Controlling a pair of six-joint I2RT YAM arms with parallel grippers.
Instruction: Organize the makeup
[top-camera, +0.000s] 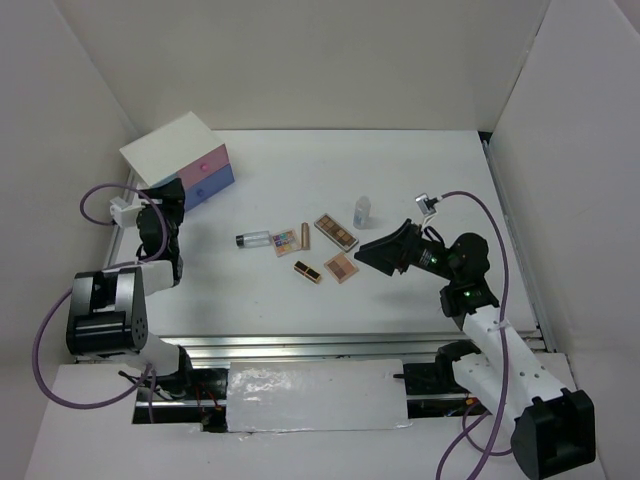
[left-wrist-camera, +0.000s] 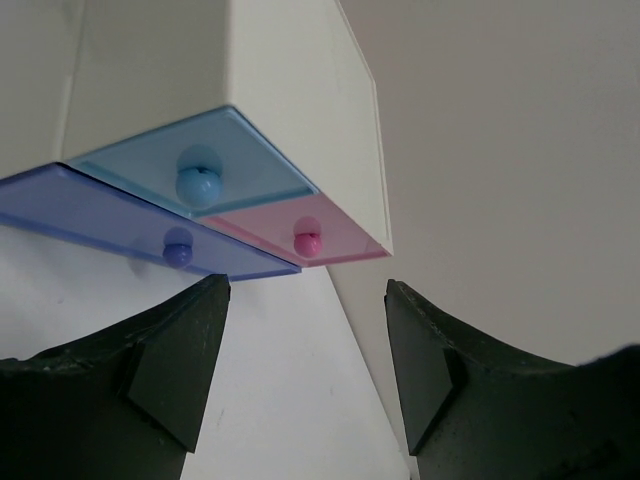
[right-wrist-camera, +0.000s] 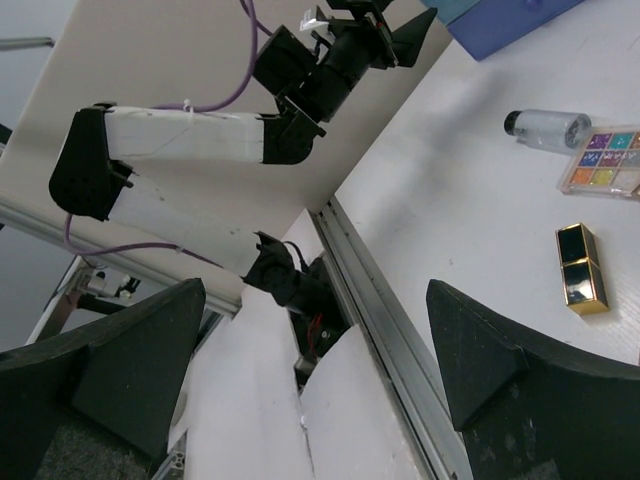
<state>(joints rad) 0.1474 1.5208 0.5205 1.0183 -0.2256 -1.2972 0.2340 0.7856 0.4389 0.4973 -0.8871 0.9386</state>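
Observation:
The makeup lies mid-table: a clear dark-capped tube (top-camera: 253, 239), a multicoloured palette (top-camera: 285, 242), a rose-gold lipstick (top-camera: 305, 233), a brown palette (top-camera: 336, 232), a tan palette (top-camera: 341, 267), a black-gold compact (top-camera: 308, 271) and a small clear bottle (top-camera: 361, 211). My right gripper (top-camera: 375, 252) is open and empty, just right of the tan palette. Its wrist view (right-wrist-camera: 315, 290) shows the compact (right-wrist-camera: 581, 280), the multicoloured palette (right-wrist-camera: 610, 160) and the tube (right-wrist-camera: 545, 130). My left gripper (top-camera: 163, 200) is open and empty (left-wrist-camera: 308, 300), close in front of the drawer box.
A white box (top-camera: 175, 160) with a pink drawer (top-camera: 205, 163) and a blue drawer (top-camera: 212, 185) stands at the back left. The left wrist view shows its drawer fronts with knobs (left-wrist-camera: 306, 240). White walls close in the table. A metal rail (top-camera: 350, 345) runs along the near edge.

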